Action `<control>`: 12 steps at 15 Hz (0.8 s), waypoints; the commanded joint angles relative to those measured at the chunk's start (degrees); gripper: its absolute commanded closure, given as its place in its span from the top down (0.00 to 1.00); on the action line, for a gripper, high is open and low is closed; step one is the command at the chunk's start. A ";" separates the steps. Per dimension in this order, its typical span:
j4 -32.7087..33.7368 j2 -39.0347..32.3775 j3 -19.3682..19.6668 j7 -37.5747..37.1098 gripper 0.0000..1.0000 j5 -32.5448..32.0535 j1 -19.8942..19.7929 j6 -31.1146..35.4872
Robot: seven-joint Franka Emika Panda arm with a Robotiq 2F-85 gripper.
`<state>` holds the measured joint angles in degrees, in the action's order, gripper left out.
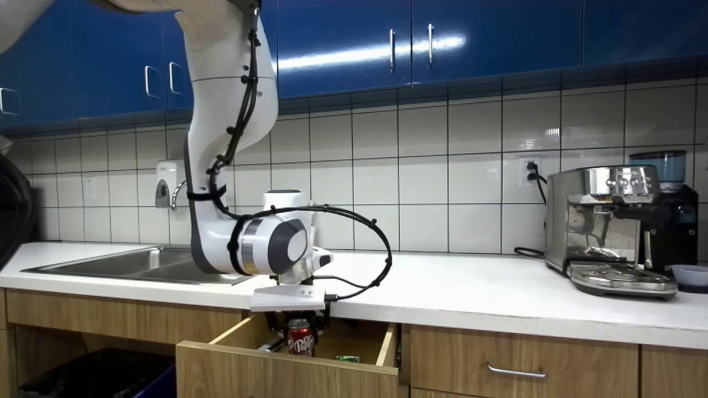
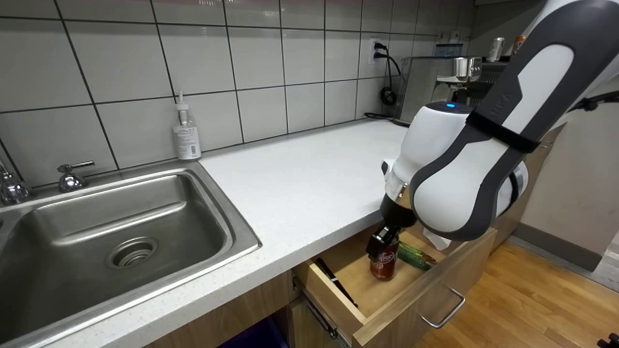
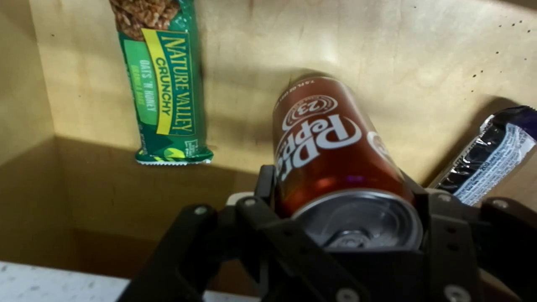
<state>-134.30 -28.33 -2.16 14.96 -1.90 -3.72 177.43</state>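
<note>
A red Dr Pepper can [image 3: 323, 142] stands between the fingers of my gripper [image 3: 342, 184] in the wrist view, its silver top toward the palm. Both fingers press against its sides. In both exterior views the can [image 1: 301, 340] is inside the pulled-out wooden drawer [image 1: 287, 367], roughly upright. Whether its base touches the drawer floor I cannot tell. A green Nature Valley bar [image 3: 168, 92] lies to one side of the can, apart from it. On the opposite side lies a dark-wrapped bar [image 3: 495, 155], also seen along the drawer's side wall in an exterior view.
The white countertop [image 2: 300, 179] overhangs the drawer's back part. A steel sink [image 2: 130, 212] is set into it, with a pump bottle [image 2: 187, 137] behind. An espresso machine [image 1: 608, 232] stands farther along the counter. Below the sink is a black-lined bin [image 1: 99, 373].
</note>
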 commanded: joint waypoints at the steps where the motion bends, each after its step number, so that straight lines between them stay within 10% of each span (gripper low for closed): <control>1: 0.90 -0.15 -1.99 -0.69 0.39 -1.48 -1.91 0.77; 12: 1.76 -1.97 -3.16 -0.23 0.39 -1.61 -3.07 0.53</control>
<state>-133.44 -29.91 -3.65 14.96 -1.91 -4.67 177.49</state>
